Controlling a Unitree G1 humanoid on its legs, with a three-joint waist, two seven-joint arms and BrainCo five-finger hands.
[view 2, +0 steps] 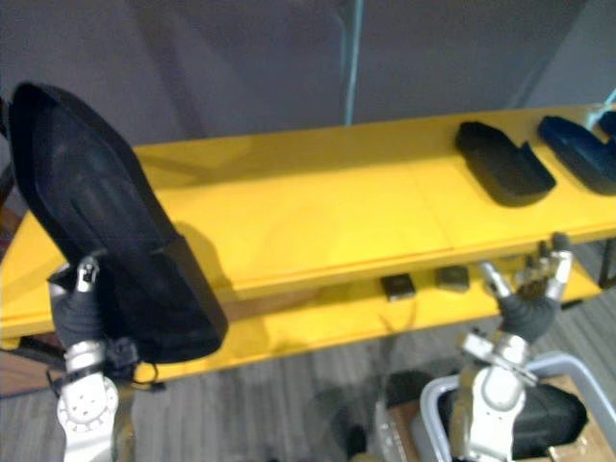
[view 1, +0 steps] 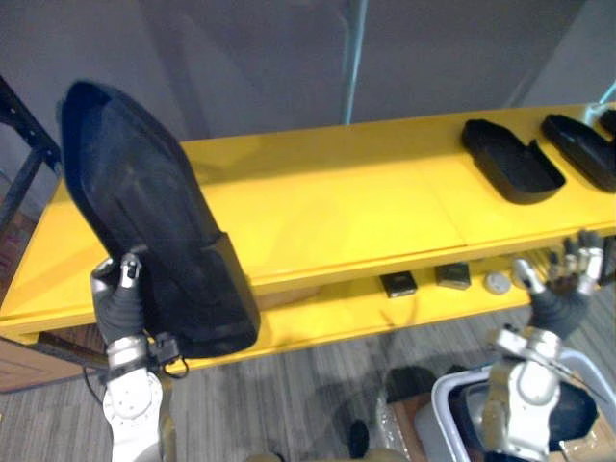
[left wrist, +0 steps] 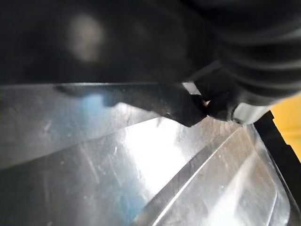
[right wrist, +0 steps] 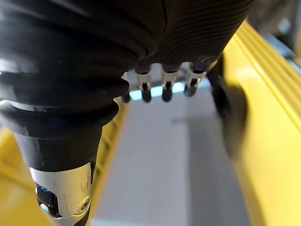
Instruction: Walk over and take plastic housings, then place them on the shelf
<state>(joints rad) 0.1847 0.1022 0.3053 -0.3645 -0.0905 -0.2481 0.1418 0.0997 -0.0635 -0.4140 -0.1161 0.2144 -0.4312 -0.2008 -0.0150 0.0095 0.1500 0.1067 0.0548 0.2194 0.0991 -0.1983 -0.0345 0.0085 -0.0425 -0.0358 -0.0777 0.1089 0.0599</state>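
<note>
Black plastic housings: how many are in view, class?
4 housings: one in the left hand, three at the yellow shelf's right end, last cut off. More may be hidden.

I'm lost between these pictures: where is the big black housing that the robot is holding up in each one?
Left eye view: the big black housing stands tall at the left, gripped by the left hand.
Right eye view: the same, at the far left.
Left wrist view: its glossy surface, seen from very close.
Right wrist view: the right hand beside the yellow shelf.
Shared landmark: the yellow shelf, which appears in every view.
</note>
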